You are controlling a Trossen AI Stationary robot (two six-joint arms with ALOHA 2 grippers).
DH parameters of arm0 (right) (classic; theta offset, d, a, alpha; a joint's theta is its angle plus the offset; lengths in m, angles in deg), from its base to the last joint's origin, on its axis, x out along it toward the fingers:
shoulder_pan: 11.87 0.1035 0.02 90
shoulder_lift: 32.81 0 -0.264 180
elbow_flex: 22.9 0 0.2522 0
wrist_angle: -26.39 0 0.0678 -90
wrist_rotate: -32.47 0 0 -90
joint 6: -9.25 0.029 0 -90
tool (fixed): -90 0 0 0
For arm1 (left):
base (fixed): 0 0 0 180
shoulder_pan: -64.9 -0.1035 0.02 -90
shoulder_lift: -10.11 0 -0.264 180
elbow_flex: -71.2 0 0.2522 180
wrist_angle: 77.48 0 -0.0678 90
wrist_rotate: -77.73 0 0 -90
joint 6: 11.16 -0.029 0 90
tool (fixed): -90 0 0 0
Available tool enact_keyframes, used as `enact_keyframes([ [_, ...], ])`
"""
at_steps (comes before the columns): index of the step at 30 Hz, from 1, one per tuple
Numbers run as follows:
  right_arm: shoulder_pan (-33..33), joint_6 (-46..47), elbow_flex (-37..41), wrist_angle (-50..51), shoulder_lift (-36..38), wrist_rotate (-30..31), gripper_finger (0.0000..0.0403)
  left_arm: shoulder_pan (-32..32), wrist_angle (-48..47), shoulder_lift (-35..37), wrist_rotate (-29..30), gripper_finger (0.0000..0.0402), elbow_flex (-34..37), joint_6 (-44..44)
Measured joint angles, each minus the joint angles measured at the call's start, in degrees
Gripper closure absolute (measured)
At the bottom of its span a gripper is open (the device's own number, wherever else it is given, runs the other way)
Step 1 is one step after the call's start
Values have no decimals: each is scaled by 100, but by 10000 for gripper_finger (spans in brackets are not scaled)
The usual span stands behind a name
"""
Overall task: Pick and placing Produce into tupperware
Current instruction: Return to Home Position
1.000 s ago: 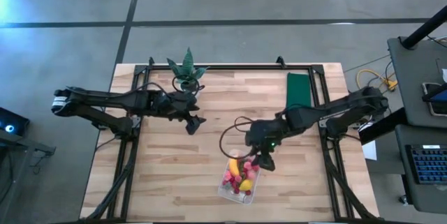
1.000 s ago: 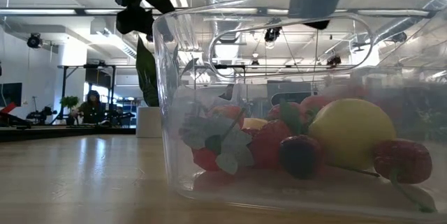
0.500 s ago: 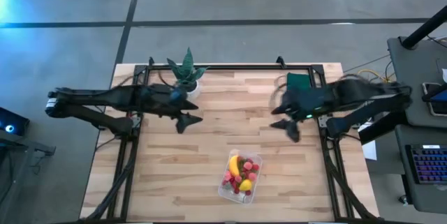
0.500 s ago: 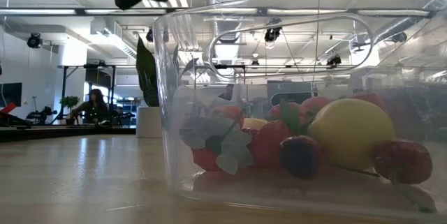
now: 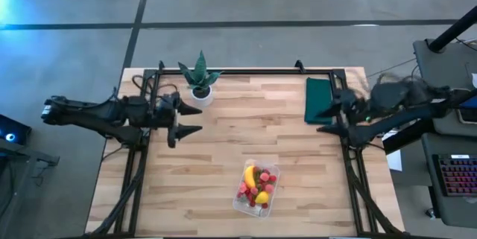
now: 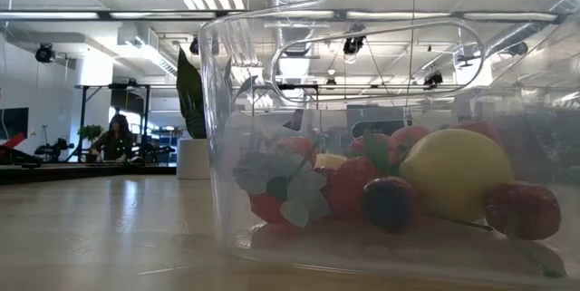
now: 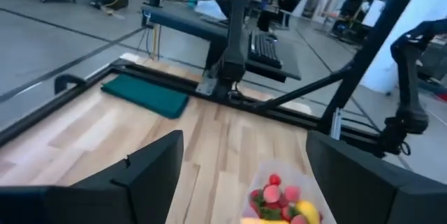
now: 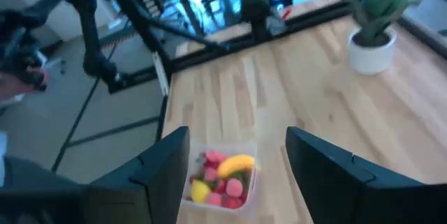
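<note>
Wood tabletop (image 5: 223, 120) shows whole only from the high view. The low view shows the room, a person (image 6: 116, 139) far back, and a lemon (image 6: 456, 173) against the tub (image 6: 227, 146) wall. Tub holds the produce (image 5: 256, 187), mid-width, toward the edge away from the plant (image 5: 198, 79). Left hand (image 5: 200, 119) and right hand (image 5: 320, 122), both spread wide, hang well apart from the tub.

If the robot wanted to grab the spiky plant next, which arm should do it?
Probably the left. The open left gripper sits right beside the plant, while the right gripper is across the table, by the green mat.
</note>
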Motion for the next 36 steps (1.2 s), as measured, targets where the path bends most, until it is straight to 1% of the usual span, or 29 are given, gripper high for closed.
enact_keyframes([
  [4,-114,-48,1259,-808,530,-111,172,-8,977,444,89,114,980,-7],
  [6,-222,17,1708,-1038,953,-110,172,-75,1184,784,240,114,1272,-73],
  [9,-440,70,2220,-1129,1795,58,172,-192,1122,1342,394,114,1540,-280],
  [12,-544,-7,2725,-1444,2731,324,172,-297,606,1910,527,114,1702,-394],
  [15,-551,-273,3273,-1900,3536,315,172,-314,53,2717,654,114,1729,-444],
  [20,-552,-643,4177,-2382,4652,371,172,-323,-107,3820,819,114,1992,-514],
  [22,-557,-708,4433,-2587,4634,628,172,-321,-109,4059,870,114,2189,-576],
  [24,-564,-762,4598,-2502,4533,802,172,-324,-241,4012,989,114,2333,-545],
  [26,-558,-775,4748,-2946,4384,1162,172,-326,-72,3962,1112,114,2398,-399],
  [28,-566,-784,4976,-2956,4415,1364,172,-332,-14,3769,1474,114,2611,-70],
  [30,-570,-902,5191,-3537,4454,1385,172,-335,-255,3822,1692,114,2893,210],
  [32,-568,-1067,5458,-3882,4667,1361,172,-334,-105,3873,1873,114,3130,478],
  [33,-570,-1114,5617,-4255,4659,1369,172,-335,-113,3922,1998,114,3280,654],
  [35,-571,-1204,5935,-4600,4647,1366,172,-339,-117,4047,2164,114,3535,1017],
  [36,-569,-1189,6073,-4841,4628,1362,172,-345,90,4000,2191,114,3617,1164],
])
